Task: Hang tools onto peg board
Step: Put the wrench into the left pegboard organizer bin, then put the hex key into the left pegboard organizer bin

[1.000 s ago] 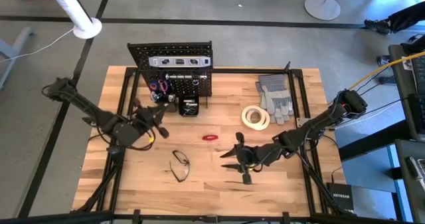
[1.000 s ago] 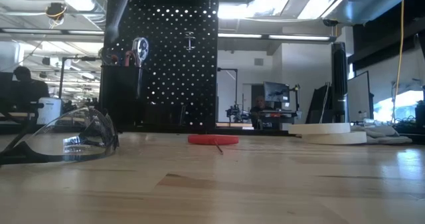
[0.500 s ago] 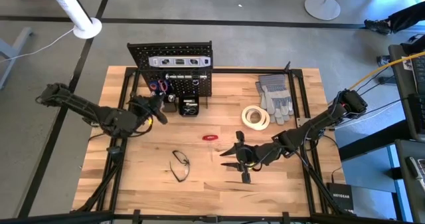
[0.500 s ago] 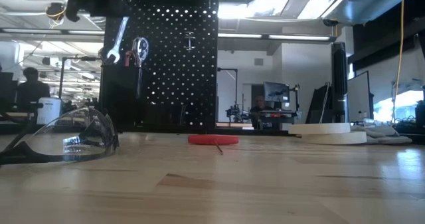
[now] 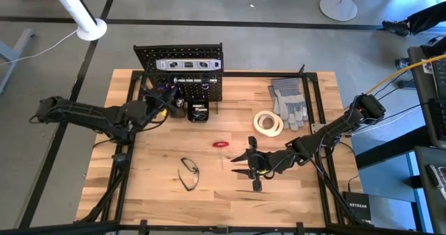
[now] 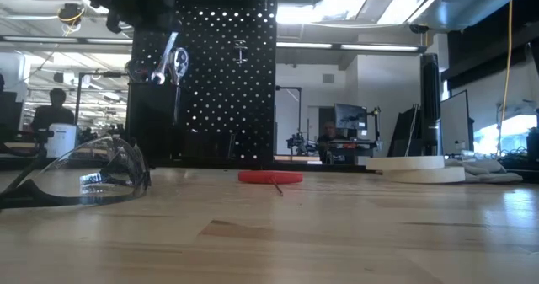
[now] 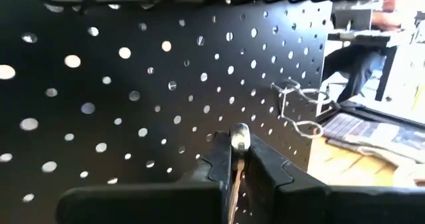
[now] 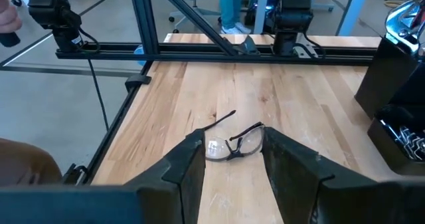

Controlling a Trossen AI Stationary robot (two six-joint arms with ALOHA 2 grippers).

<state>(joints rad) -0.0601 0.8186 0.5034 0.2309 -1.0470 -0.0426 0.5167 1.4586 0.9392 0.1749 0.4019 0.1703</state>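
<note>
- Done: the silver bar level (image 5: 187, 65) sits on the upright black perforated peg board (image 5: 209, 54), at the table's 12 o'clock.
- Underway: the left gripper (image 7: 238, 159), clamped on a silver wrench (image 6: 164, 58), is at the board.
- Left: red-handled tool (image 5: 221, 144), white tape roll (image 5: 267, 123), black-framed safety glasses (image 5: 188, 173); the right gripper (image 8: 232, 154) waits half-spread and empty at 5 o'clock.

Even overhead light, peg board (image 6: 206, 73) backlit by bright ceiling lamps (holes glowing), blurred foreground tabletop (image 6: 337, 233)

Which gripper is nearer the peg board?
Left. The left gripper, shut on a wrench, is at the peg board front; the right gripper hovers mid-table, well away.
</note>
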